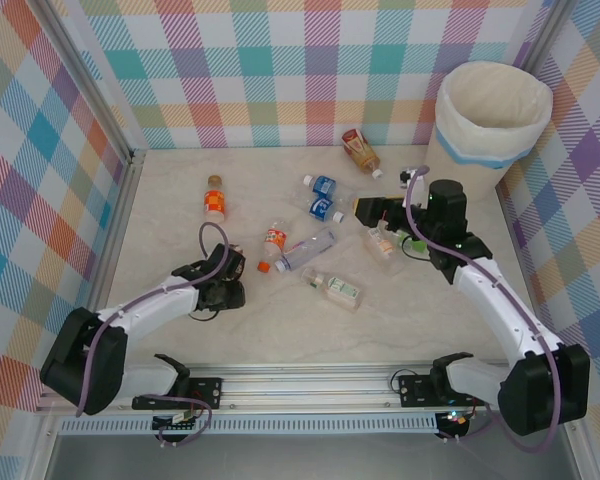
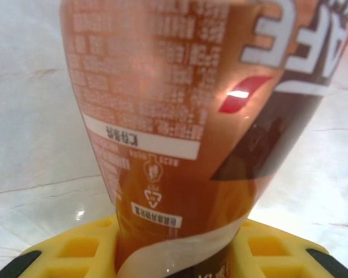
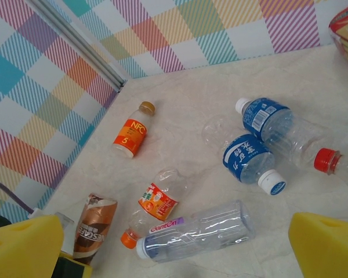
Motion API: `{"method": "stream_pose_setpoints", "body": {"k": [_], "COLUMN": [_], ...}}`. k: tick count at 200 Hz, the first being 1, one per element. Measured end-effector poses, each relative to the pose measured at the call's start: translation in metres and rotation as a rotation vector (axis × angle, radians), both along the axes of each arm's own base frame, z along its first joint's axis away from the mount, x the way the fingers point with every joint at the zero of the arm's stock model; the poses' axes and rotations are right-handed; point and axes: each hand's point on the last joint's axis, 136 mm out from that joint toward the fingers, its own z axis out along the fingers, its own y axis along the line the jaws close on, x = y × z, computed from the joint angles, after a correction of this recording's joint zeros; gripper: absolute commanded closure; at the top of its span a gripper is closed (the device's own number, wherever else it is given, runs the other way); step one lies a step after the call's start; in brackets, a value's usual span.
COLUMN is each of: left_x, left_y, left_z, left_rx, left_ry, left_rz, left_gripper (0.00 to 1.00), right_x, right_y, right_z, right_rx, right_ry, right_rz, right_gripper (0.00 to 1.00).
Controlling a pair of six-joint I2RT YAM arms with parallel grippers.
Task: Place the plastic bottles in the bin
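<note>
My left gripper (image 2: 174, 255) is shut on a brown-labelled plastic bottle (image 2: 191, 116), squeezed between its yellow pads (image 2: 75, 246). From above, this gripper (image 1: 223, 272) sits low over the table at the left. The held brown bottle (image 3: 95, 223) also appears at the lower left of the right wrist view. My right gripper (image 1: 364, 209) hangs open over the middle, with nothing between its fingers (image 3: 23, 246). Loose bottles lie around: an orange one (image 1: 214, 199), two blue ones (image 1: 325, 186), an orange-capped one (image 1: 273, 243) and a long clear one (image 1: 308, 248). The bin (image 1: 450, 95) stands at the back right.
A green-labelled bottle (image 1: 338, 289) lies near the front. Another brown bottle (image 1: 361, 150) lies by the back wall. A crushed bottle (image 1: 382, 243) lies under the right arm. Checked walls close the table on three sides, with a metal rail (image 1: 310, 380) along the front.
</note>
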Motion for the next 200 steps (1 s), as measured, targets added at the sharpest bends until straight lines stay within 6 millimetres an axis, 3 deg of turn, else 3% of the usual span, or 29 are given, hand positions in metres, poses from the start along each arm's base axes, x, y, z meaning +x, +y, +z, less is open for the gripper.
{"method": "stream_pose_setpoints", "body": {"k": [43,63,85,123,169,200], "left_x": [0.022,0.031,0.035,0.032,0.027,0.022], "left_y": [-0.057,-0.091,-0.122,-0.159,-0.185,-0.199], "left_z": [0.057,0.089,0.120,0.145,0.165,0.165], "left_rx": [-0.274,-0.416,-0.558,-0.723,-0.803,-0.822], "left_ry": [-0.148,-0.218,-0.269,-0.277,-0.248,-0.218], "left_rz": [-0.112,-0.185,-0.258,-0.361,-0.473,-0.525], "left_gripper": [1.00,1.00,1.00,1.00,1.00,1.00], "right_x": [0.002,-0.004,-0.017,-0.028,-0.018,-0.015], "right_y": [0.030,0.056,0.090,0.126,0.138,0.136], "right_z": [-0.036,-0.057,-0.066,-0.053,-0.033,-0.030], "right_rx": [0.090,0.140,0.177,0.213,0.278,0.285], "right_ry": [0.212,0.362,0.439,0.443,0.393,0.377], "right_rz": [0.008,0.049,0.141,0.239,0.279,0.273], "right_gripper": [0.00,0.00,0.00,0.00,0.00,0.03]}}
